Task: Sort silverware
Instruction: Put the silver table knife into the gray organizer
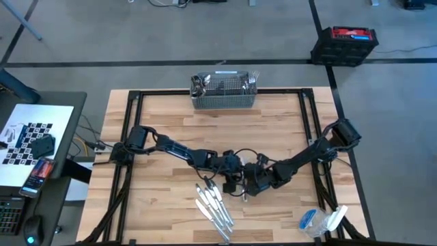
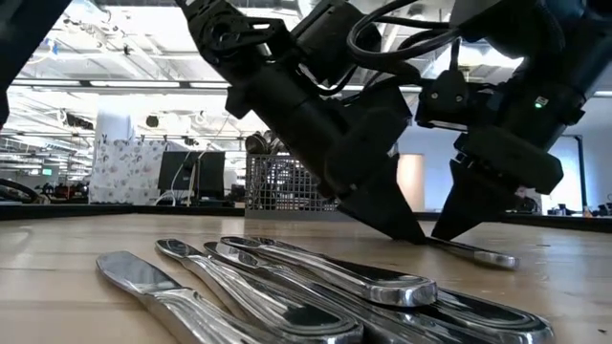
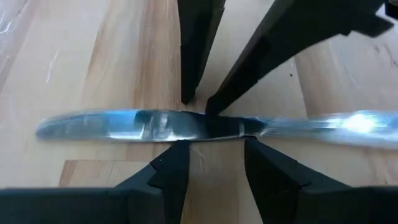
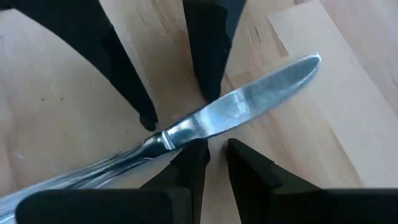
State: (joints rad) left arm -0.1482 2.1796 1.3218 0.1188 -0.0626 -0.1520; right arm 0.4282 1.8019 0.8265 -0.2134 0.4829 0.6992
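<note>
A single table knife (image 3: 155, 124) lies flat on the wood near the table's middle, seen also in the right wrist view (image 4: 249, 102) and the low view (image 2: 473, 254). Both grippers stand tips-down over it, on opposite long sides. My left gripper (image 3: 214, 146) is partly open and my right gripper (image 4: 214, 146) open only narrowly. No finger pair has the knife between it. Several more knives (image 1: 215, 207) lie side by side nearer the near edge, close in the low view (image 2: 287, 287). The grey wire-mesh basket (image 1: 223, 92) at the far edge has some silverware in it. My left gripper sets both fingertips (image 3: 177, 149) against one long edge of the knife where blade meets handle (image 3: 214, 132), slanting down from the table's left. The knife lies flat on the table. My right gripper has one fingertip (image 4: 198, 146) at the knife's opposite long edge near the blade's base (image 4: 180, 129), slanting down from the table's right. I cannot tell whether its other finger touches.
The row of knives (image 2: 287, 287) lies just nearer than the grippers. A clear plastic bag or wrapper (image 1: 321, 222) sits by the near right corner. Bare wood (image 1: 287, 130) lies between the arms and the basket (image 2: 282, 182). A side desk with a phone (image 1: 37, 171) stands left of the table.
</note>
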